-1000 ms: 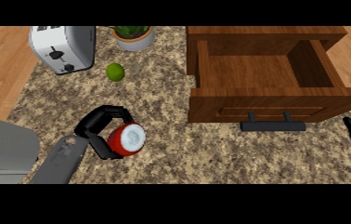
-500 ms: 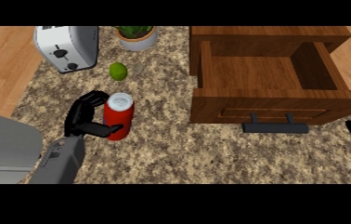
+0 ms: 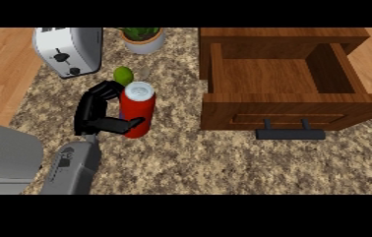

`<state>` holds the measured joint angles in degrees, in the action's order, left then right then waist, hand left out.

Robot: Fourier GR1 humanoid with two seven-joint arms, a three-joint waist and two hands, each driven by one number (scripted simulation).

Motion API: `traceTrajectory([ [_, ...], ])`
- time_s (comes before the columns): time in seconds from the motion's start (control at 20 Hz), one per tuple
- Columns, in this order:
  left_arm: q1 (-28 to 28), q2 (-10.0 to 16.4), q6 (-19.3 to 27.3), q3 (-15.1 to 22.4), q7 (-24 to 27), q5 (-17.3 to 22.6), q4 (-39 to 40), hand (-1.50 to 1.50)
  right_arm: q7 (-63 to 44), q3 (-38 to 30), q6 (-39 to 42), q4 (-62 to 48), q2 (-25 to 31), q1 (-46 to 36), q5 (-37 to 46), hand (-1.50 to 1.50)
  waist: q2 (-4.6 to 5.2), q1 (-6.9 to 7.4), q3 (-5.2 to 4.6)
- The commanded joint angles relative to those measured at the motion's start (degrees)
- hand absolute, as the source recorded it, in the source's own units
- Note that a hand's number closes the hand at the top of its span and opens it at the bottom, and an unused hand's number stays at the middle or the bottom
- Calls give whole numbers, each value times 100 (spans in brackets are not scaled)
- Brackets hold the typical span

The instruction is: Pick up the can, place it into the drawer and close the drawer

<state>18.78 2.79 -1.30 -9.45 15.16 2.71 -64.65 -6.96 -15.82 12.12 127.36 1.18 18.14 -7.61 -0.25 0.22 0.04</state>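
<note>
Can (image 3: 138, 114), red with a shiny silver top, is held upright by the left hand (image 3: 93, 114), whose black fingers and thumb are curled round its side. It is found on the left part of the speckled stone surface (image 3: 218, 162), well apart from the open drawer (image 3: 276, 105) on the right. Whether its bottom touches the surface cannot be told. For this step to be done well, the can should be kept straight up and lifted high enough to clear the drawer's front wall. Then it should be carried to the right and lowered onto the flat wooden floor inside. It should be let go only when it is well inside, so that the drawer can be pushed shut by its dark bar handle (image 3: 291, 133). The can is round, smooth and tall, so it could tip or roll if it is set down crooked. The drawer is a brown wooden box with straight walls. A small green fruit (image 3: 123, 74) lies just behind the can, near a shiny metal toaster (image 3: 69, 51) and a potted plant (image 3: 143, 37), and none of them should be bumped.
</note>
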Motion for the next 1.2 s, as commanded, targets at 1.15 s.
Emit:
traceTrajectory([
  [1.15, 3830, -279, 2682, 2087, -3307, -139, -429, 150, -29, -49, 28, 234, 12, 96, -111, -150, 23, -157, -2],
])
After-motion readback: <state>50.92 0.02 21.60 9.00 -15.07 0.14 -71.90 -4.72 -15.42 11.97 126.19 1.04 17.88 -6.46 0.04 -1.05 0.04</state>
